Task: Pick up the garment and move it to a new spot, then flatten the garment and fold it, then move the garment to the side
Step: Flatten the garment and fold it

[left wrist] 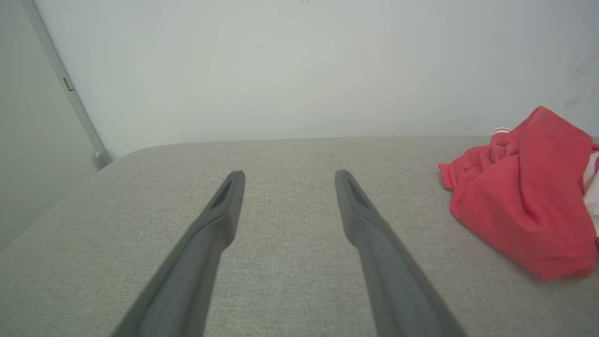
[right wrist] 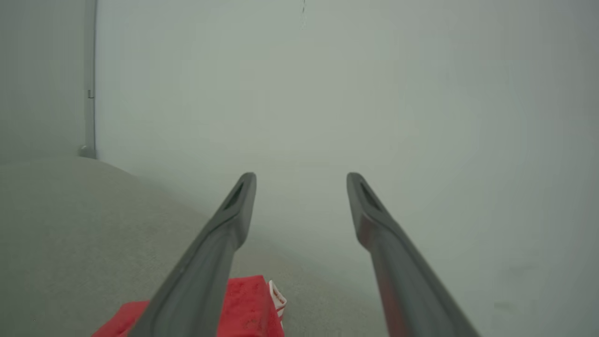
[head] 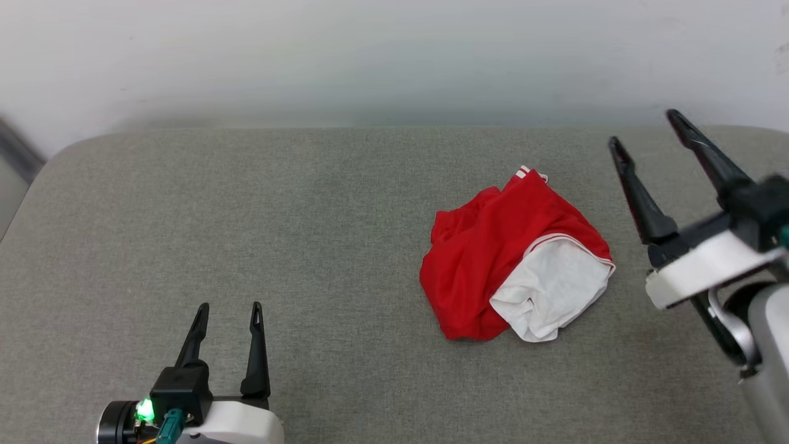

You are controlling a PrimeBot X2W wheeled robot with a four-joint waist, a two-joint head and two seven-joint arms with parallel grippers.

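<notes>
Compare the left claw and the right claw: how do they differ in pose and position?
The left claw sits low at the near left, fingers pointing straight ahead, far from the garment. The right claw looks raised and tilted, just right of the garment, not touching it. Both are open and empty.

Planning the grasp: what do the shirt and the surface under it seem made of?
Shirt: thin, soft fabric, matte red with a white sleeve; it lies in limp, crumpled folds. Surface: grey woven cloth, matte, with a fine flecked weave; perhaps padded, given its rounded corner.
</notes>
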